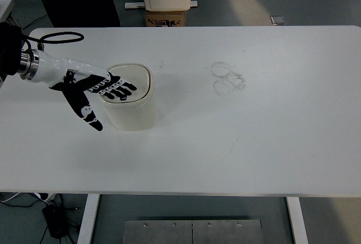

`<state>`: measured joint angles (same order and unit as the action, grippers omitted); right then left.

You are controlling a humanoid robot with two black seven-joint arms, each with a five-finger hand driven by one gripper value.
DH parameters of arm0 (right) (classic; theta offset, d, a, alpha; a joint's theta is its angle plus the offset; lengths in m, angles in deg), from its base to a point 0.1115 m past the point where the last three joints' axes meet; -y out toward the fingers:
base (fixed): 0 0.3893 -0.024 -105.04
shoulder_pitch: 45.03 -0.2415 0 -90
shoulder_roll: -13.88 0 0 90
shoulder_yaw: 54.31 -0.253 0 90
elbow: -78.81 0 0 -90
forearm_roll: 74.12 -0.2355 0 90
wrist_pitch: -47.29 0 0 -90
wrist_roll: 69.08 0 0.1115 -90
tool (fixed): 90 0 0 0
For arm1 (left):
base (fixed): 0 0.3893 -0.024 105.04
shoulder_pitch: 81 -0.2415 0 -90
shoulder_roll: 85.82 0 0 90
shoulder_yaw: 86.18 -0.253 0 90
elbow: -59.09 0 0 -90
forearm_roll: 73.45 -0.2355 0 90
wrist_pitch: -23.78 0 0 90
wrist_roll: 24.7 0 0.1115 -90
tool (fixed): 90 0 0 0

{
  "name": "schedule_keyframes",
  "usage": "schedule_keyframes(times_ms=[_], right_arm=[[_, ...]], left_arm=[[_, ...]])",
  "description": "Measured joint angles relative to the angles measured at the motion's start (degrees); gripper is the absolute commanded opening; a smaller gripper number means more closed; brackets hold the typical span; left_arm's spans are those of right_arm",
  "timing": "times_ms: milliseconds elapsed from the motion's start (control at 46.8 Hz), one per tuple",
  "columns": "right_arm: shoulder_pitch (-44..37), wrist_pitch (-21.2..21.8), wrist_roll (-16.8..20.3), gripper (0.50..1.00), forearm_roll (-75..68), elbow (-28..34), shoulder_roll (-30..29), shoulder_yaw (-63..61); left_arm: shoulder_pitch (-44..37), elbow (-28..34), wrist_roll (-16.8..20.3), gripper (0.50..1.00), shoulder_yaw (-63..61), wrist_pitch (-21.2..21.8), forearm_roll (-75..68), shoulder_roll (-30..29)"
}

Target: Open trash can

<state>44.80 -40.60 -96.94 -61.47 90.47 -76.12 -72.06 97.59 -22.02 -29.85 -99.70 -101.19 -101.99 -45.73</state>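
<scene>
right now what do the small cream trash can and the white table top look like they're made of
Small cream trash can: probably plastic, smooth with a slight sheen, with rounded moulded corners and a recessed lid. White table top: likely laminate or coated board, matte, with faint ring marks on it.

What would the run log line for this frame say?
left robot hand: open, fingers extended over trash can lid | lid: closed | right arm: not in view | table: ring marks

White table (254,142); trash can (134,111) on it
</scene>
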Motion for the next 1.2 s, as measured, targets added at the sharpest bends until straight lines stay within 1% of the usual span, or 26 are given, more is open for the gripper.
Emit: schedule_keyframes(times_ms=[235, 513, 705, 919, 1005, 1090, 1197], right_arm=[[0.0, 0.0, 0.0, 0.991, 0.0, 0.0, 0.0, 0.0], [0.0, 0.0, 0.0, 0.991, 0.0, 0.0, 0.0, 0.0], [0.0, 0.0, 0.0, 0.993, 0.0, 0.0, 0.0, 0.0], [0.0, 0.0, 0.0, 0.991, 0.0, 0.0, 0.0, 0.0], [0.0, 0.0, 0.0, 0.991, 0.0, 0.0, 0.0, 0.0], [0.0, 0.0, 0.0, 0.991, 0.0, 0.0, 0.0, 0.0], [0.0, 0.0, 0.0, 0.991, 0.0, 0.0, 0.0, 0.0]], left_arm=[[-0.3, 0.1, 0.0, 1.0, 0.3, 0.0, 0.1, 0.8], [6.7, 0.5, 0.0, 1.0, 3.0, 0.0, 2.9, -0.2], [7.8, 1.6, 0.1, 1.0, 5.3, 0.0, 7.1, -0.2], [7.3, 6.4, 0.5, 1.0, 11.2, 0.1, 12.4, 0.2], [7.1, 9.3, 0.7, 1.0, 14.1, 0.2, 15.8, 0.6], [6.6, 12.7, 0.8, 1.0, 16.6, 0.7, 21.2, 1.6], [4.9, 19.2, 0.8, 1.0, 19.0, 2.8, 29.1, 4.3]])
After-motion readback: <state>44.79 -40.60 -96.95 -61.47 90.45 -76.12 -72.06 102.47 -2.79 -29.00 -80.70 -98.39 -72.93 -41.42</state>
